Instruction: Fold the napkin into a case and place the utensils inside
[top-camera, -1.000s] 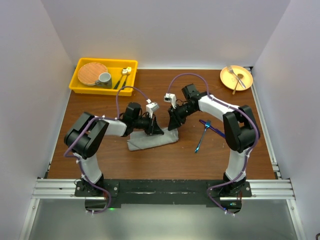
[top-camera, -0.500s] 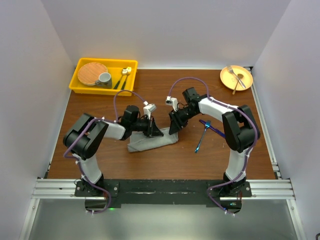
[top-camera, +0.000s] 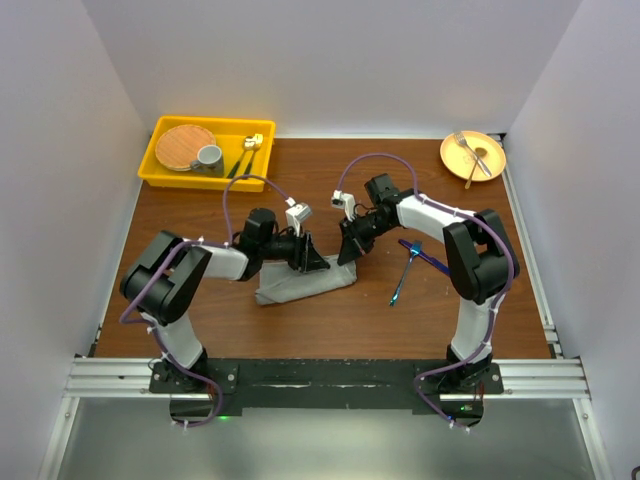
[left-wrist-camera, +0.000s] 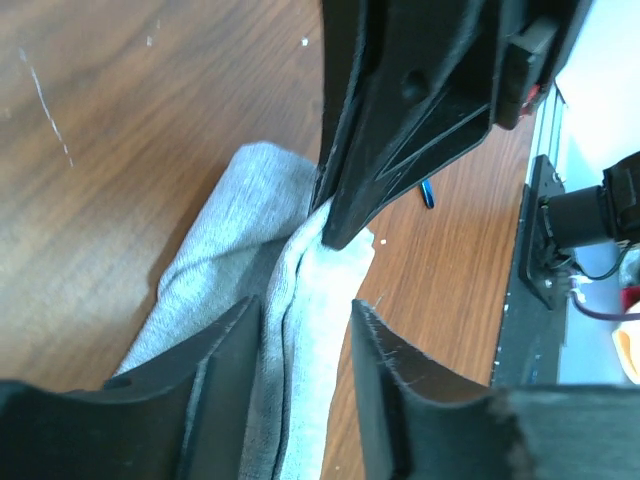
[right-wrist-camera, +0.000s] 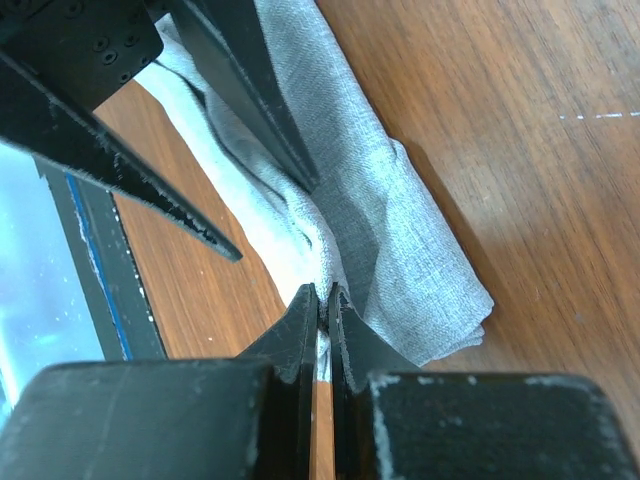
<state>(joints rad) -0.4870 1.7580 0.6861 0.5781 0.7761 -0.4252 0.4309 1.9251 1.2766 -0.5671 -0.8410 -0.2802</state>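
Note:
The grey napkin (top-camera: 290, 288) lies folded into a narrow strip at mid-table. My left gripper (top-camera: 320, 265) stands over its right half, open; in the left wrist view (left-wrist-camera: 305, 312) its fingers straddle a raised fold of the napkin (left-wrist-camera: 225, 215) without pressing it. My right gripper (top-camera: 347, 257) is at the strip's right end, and in the right wrist view (right-wrist-camera: 323, 296) it is shut on a pinch of the napkin (right-wrist-camera: 400, 215) along the top layer's edge. The blue-handled fork (top-camera: 403, 278) and knife (top-camera: 425, 256) lie crossed on the wood to the right, untouched.
A yellow tray (top-camera: 158, 172) at the back left holds a wooden plate, a grey cup (top-camera: 209, 157) and gold-headed cutlery. A yellow plate (top-camera: 486, 165) with a silver fork sits at the back right. White walls close in on three sides.
My left gripper has opened and let go of the napkin fold. My right gripper has closed on the napkin's edge. Both arms shifted only slightly.

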